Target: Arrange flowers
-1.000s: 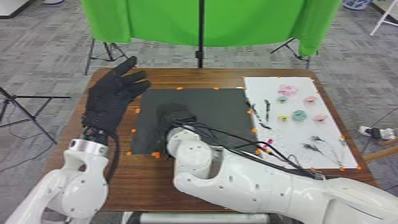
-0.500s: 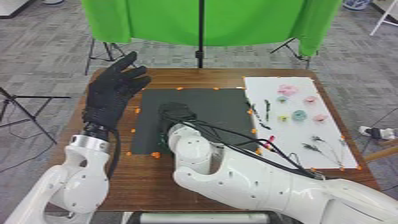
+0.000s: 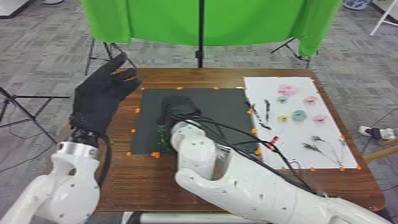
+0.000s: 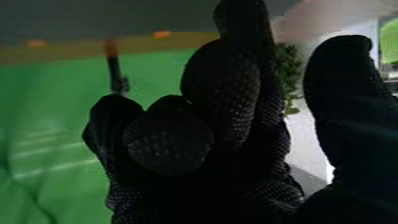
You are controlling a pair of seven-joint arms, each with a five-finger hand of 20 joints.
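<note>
A brown wooden bench point(image 3: 133, 190) carries black point(image 3: 222, 100) and white sheets point(image 3: 298, 132); the left hand point(image 3: 99, 95) hangs open, empty; the right hand's point(image 3: 180, 107) grip over the black cannot be told; pastel blossoms point(image 3: 299, 115) dot the white, greenery point(image 4: 289, 75) beside the right hand.

"What's the table point(image 3: 169, 190) made of?"

"Brown wood, grained, with a soft sheen. The white sheet point(image 3: 265, 87) on it looks like smooth paper, and the dark sheet point(image 3: 222, 107) is matt."

"And the arms?"

"White shells point(image 3: 238, 182), smooth and glossy like plastic. The collar point(image 3: 78, 149) at the left wrist shines like metal."

"The right hand point(image 3: 179, 106)?"

"Black fabric, matt, with a rough, dimpled texture in the wrist view."

"Behind the table?"

"Green cloth point(image 3: 151, 22), softly creased, over rough-looking grey flooring point(image 3: 58, 55)."
</note>
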